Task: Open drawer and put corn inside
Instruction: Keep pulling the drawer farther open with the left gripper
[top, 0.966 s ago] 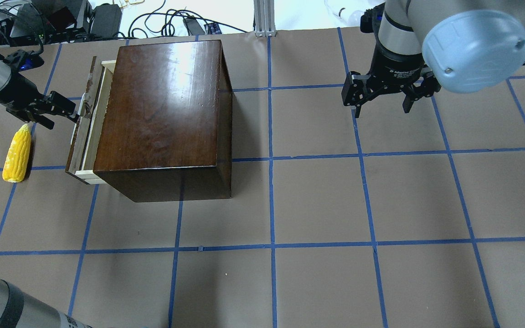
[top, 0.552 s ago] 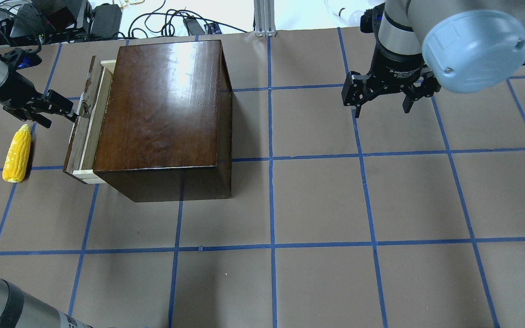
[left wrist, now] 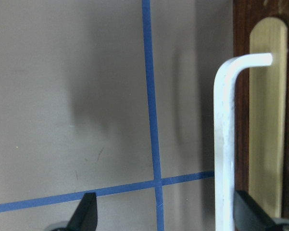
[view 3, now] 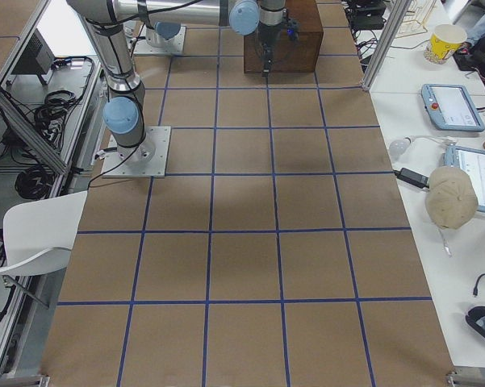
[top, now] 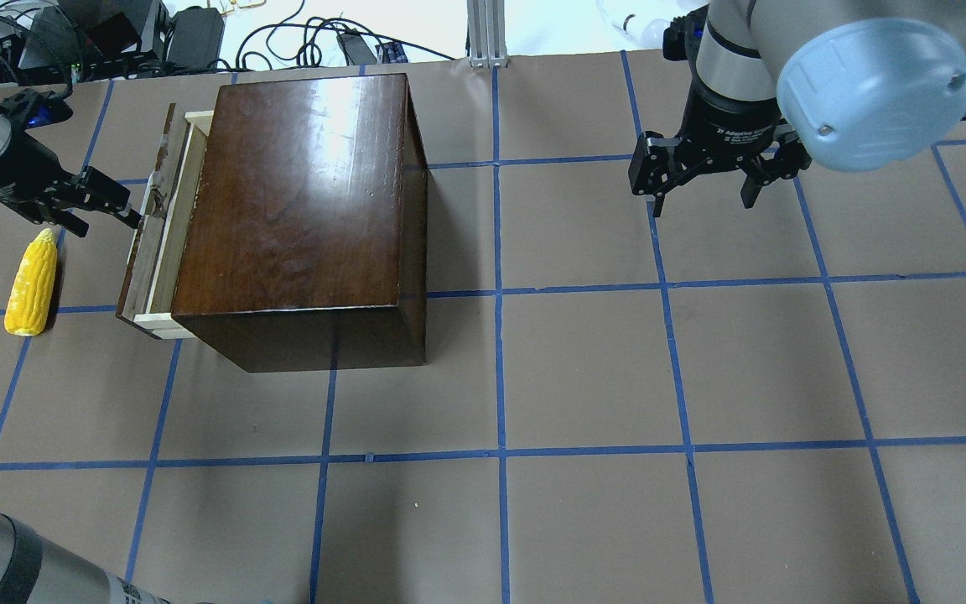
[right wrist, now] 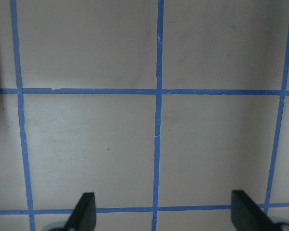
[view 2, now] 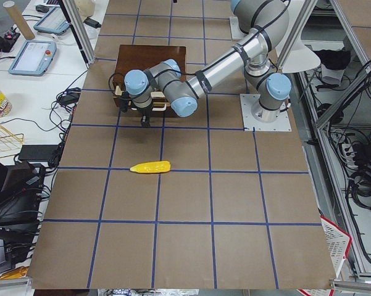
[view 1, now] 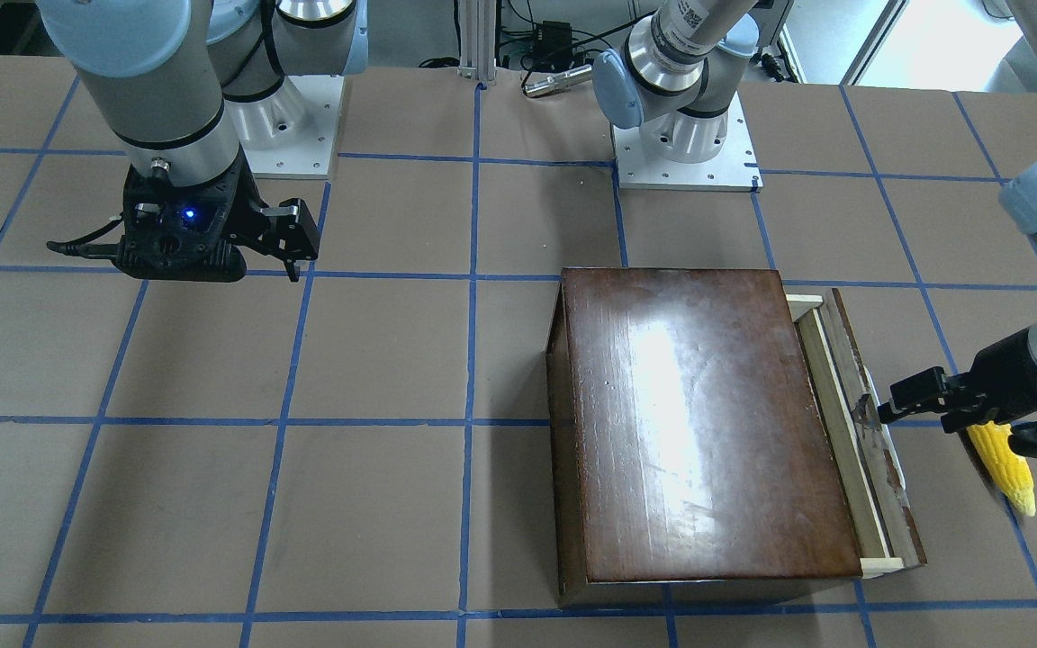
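The dark-brown box (top: 298, 201) stands at the table's left, its drawer (top: 166, 243) pulled out a little, pale wood showing behind the dark front panel (view 1: 874, 450). My left gripper (top: 108, 216) is open, pointing down at the drawer front. In the left wrist view the white handle (left wrist: 224, 144) stands between the fingers, close to the right one (left wrist: 252, 214). The yellow corn (top: 30, 285) lies on the table just left of the drawer, beside this gripper; it also shows in the front view (view 1: 1005, 463). My right gripper (top: 705, 201) is open and empty, hovering at the far right.
Cables and electronics (top: 114, 33) lie beyond the table's far edge behind the box. An aluminium post (top: 487, 29) stands at the far middle. Blue tape lines (top: 500, 369) grid the brown table. The right wrist view shows only table (right wrist: 158, 120).
My left gripper has shifted a little to the left, and the drawer has come out slightly further with it. The right arm and the corn have not moved.
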Motion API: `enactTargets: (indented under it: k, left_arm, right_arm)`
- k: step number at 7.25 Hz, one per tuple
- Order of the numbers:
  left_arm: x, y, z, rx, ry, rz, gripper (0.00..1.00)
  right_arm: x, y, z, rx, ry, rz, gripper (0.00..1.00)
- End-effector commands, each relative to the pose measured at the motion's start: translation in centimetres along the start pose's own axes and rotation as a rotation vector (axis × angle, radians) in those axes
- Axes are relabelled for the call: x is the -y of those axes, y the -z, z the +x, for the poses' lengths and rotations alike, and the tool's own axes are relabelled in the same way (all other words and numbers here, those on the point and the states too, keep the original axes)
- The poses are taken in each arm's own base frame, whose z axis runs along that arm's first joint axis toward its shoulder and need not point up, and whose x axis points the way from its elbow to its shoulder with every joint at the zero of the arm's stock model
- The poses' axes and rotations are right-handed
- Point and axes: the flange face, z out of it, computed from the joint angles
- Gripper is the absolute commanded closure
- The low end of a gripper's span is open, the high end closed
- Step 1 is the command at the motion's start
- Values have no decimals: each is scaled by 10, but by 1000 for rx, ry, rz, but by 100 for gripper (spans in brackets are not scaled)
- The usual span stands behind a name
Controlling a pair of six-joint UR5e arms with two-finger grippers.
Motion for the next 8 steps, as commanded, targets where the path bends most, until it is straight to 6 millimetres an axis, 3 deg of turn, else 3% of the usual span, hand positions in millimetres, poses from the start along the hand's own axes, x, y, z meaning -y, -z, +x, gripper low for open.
enactTargets:
  k: [1,4,8]
  left_arm:
    - [-3,5,-2,7,8,4,0]
    - [-1,5,22,-37,34,-10,0]
    - [1,-7,16,-46,37,-27,0]
  right_arm:
    - [0,0,0,0,0,-1,0]
    - [0,0,0,0,0,-1,0]
    - [0,0,0,0,0,-1,0]
